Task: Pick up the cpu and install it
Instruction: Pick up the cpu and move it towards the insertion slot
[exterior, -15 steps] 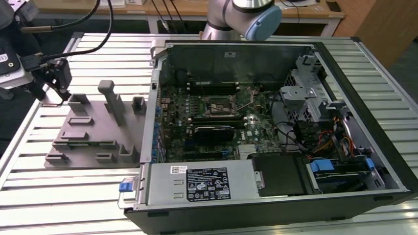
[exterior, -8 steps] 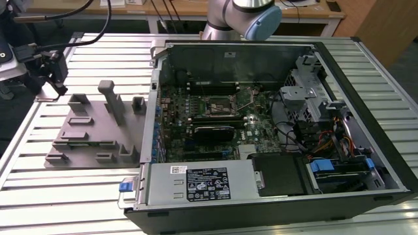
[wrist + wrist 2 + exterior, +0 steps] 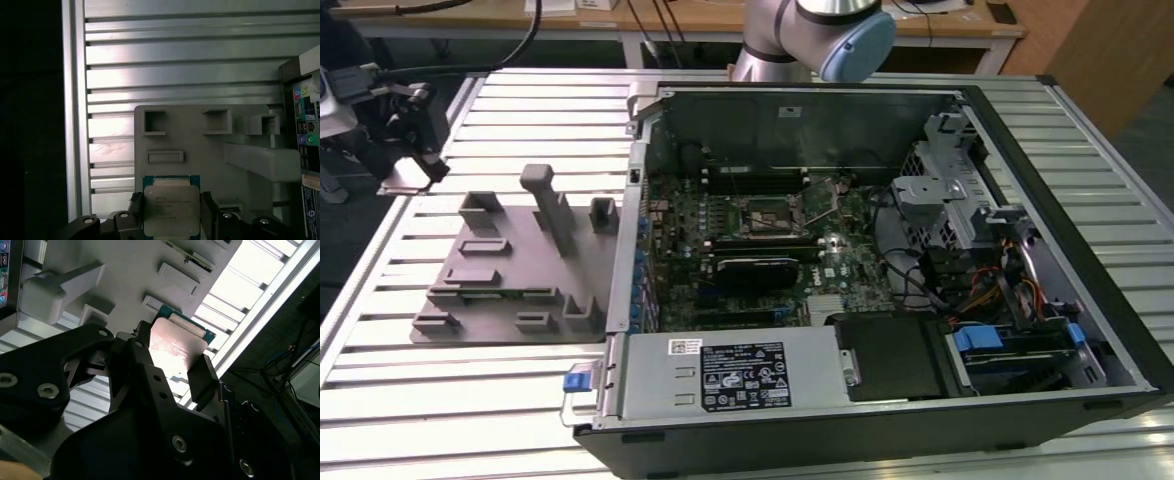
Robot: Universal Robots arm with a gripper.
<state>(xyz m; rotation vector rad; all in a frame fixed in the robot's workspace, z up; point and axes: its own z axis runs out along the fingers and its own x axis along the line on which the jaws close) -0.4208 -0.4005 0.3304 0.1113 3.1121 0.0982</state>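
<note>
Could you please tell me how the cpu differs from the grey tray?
The cpu is small, flat and silver with a green rim; the tray is far larger, grey, with upright blocks. The cpu is clamped in the gripper; the tray lies on the table. Both are rectangular.

Silver cpu (image 3: 171, 210) with a seemingly teal rim, grey tray (image 3: 200, 150)

Dull silver metal tops the cpu (image 3: 171, 210), the tray (image 3: 200, 145) is matt grey plastic, the table (image 3: 175, 75) shiny metal.
</note>
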